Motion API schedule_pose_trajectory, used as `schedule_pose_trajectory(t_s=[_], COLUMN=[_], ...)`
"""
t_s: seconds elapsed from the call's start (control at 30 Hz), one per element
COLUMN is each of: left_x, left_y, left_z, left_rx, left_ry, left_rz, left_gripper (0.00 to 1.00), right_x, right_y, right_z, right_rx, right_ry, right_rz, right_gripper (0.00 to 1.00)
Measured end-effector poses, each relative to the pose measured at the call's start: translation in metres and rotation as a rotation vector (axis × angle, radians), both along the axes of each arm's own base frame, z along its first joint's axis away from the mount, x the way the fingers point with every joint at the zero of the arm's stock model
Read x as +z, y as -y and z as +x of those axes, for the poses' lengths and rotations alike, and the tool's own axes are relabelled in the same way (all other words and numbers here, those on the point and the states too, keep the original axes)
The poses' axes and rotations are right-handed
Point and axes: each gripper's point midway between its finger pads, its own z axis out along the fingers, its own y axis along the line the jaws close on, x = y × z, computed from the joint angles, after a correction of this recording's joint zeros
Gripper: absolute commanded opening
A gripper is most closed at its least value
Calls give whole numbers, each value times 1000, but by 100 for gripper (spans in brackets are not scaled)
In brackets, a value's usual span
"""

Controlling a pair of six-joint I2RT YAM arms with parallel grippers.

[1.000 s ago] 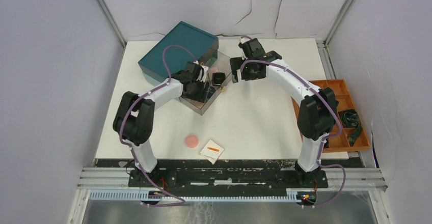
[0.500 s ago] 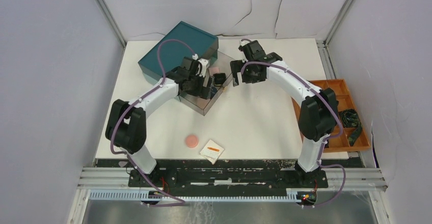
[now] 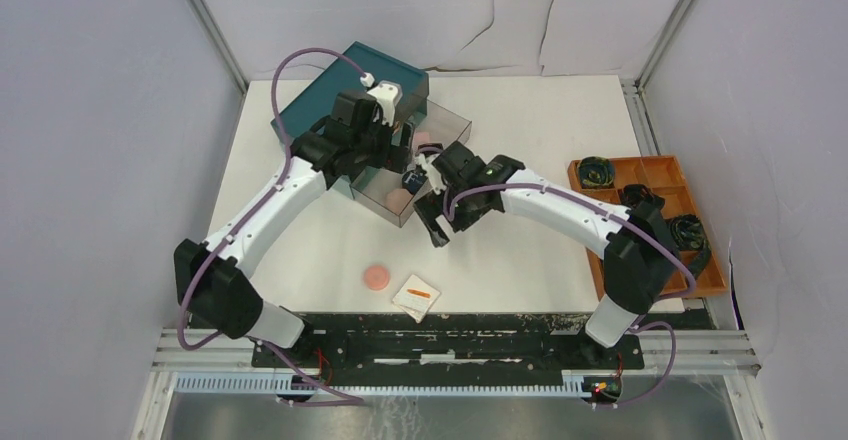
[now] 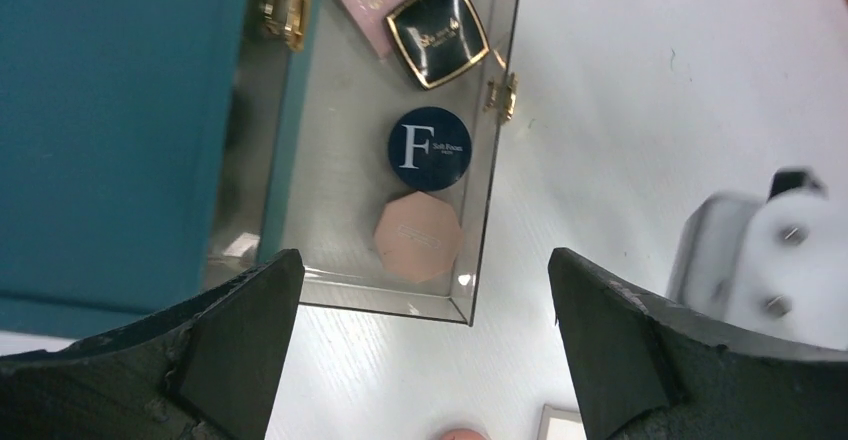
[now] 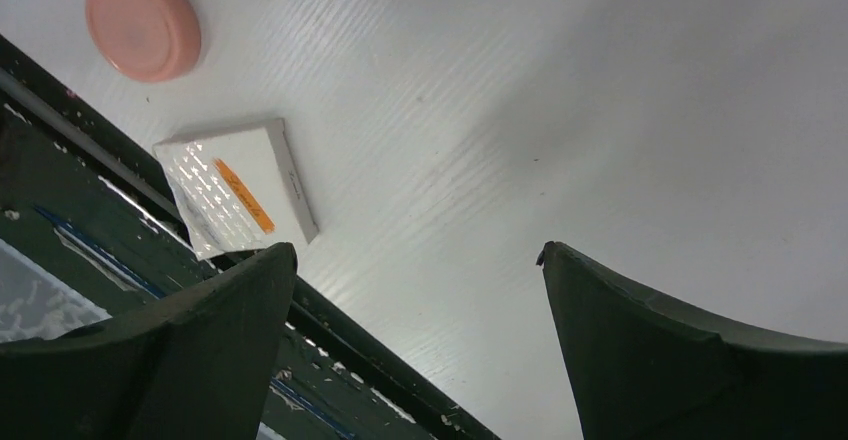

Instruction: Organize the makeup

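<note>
White bench's [image 3: 530, 240] near edge: round pink disc [image 3: 377, 277], white pad [image 3: 417, 297] unsorted; left gripper [image 4: 420, 265], right gripper [image 5: 418, 252] gape empty; right should descend.

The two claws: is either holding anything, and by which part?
Nothing is held. Both the left gripper and the right gripper are open, with empty gaps.

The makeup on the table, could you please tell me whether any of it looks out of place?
Yes: the pink disc and the white pad lie loose by the near edge of the table, the pad askew, while the F tin and black compact sit in the clear drawer.
</note>
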Motion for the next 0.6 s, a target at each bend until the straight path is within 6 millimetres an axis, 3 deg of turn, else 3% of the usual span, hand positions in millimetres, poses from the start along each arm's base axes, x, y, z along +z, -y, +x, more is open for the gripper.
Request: schedule_pose_trajectory(t_s=[0.17, 0.33, 0.6], left_x=[23, 39, 55], left_y=[-18, -50, -130], left_z=[4, 8, 14], left_rx=[93, 205, 416], left_ry=[46, 70, 109], left_rz=[-4, -4, 5], left_gripper=[100, 100, 99], right_x=[-11, -13, -51], right_y=[-12, -36, -56], right_z=[-28, -48, -83], right_rx=[127, 223, 365], right_ry=[-6, 7, -41], right_rz=[-27, -5, -85], right_gripper=[100, 100, 100])
